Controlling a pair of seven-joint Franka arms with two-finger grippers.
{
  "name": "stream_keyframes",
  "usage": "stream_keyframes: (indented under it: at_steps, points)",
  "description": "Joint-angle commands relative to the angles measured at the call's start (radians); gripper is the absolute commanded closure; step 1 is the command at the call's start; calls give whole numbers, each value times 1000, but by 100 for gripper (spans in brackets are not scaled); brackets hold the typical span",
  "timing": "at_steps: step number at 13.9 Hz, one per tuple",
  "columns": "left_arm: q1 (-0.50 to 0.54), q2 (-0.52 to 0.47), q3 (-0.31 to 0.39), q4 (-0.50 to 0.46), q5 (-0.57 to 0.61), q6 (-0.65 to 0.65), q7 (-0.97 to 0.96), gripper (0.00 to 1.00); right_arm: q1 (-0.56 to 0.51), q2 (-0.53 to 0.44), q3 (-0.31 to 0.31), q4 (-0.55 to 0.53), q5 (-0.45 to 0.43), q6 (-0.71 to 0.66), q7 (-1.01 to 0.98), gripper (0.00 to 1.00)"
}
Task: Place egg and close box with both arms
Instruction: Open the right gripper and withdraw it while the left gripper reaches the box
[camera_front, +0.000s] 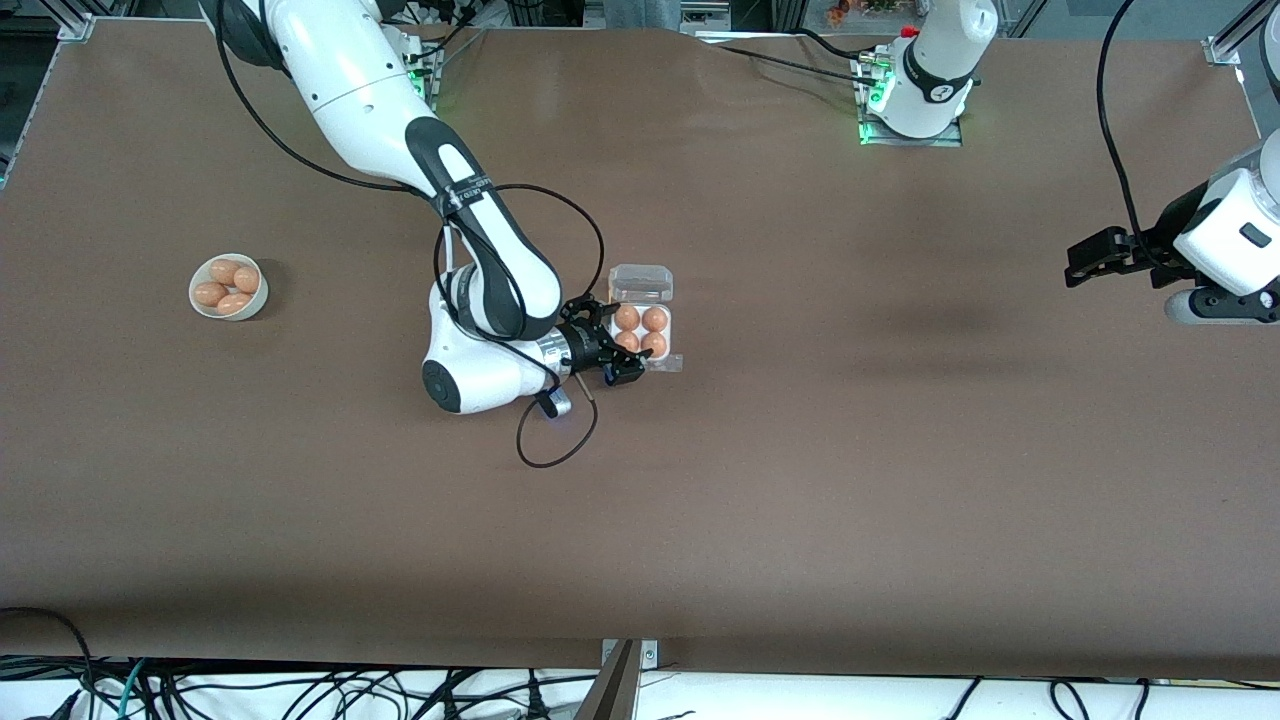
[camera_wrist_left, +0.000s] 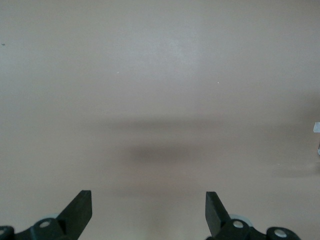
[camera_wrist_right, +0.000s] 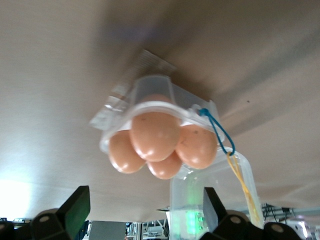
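Box full, lid up

I see four eggs (camera_front: 641, 331) in the box (camera_front: 645, 325) mid-table, lid (camera_front: 641, 283) open. Right gripper (camera_front: 612, 345) beside it, fingers wide, holding nothing. Left gripper (camera_front: 1087, 259) waits over bare table (camera_front: 900, 450), spread wide. Bowl (camera_front: 229, 287) holds more eggs.

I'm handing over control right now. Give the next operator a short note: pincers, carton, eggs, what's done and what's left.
Right pincer: open, empty, low beside the box, at its right-arm side.
Left pincer: open, empty, waiting over bare table at the left arm's end.
Box: all four cells hold eggs; clear lid hinged open, farther from the front camera than the tray.
Bowl: spare eggs, toward the right arm's end.
Done: egg placed.
Left: close the lid with both arms.
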Motion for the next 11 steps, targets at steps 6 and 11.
stream_keyframes:
  at_steps: [6,11]
  points:
    - [-62,41,-9,29,-178,-28,-165,14,-213,-305,30,-221,-553,13,-479,0]
    - [-262,84,-7,31,-178,-28,-392,62,-335,-567,32,-365,-948,2,-652,0]
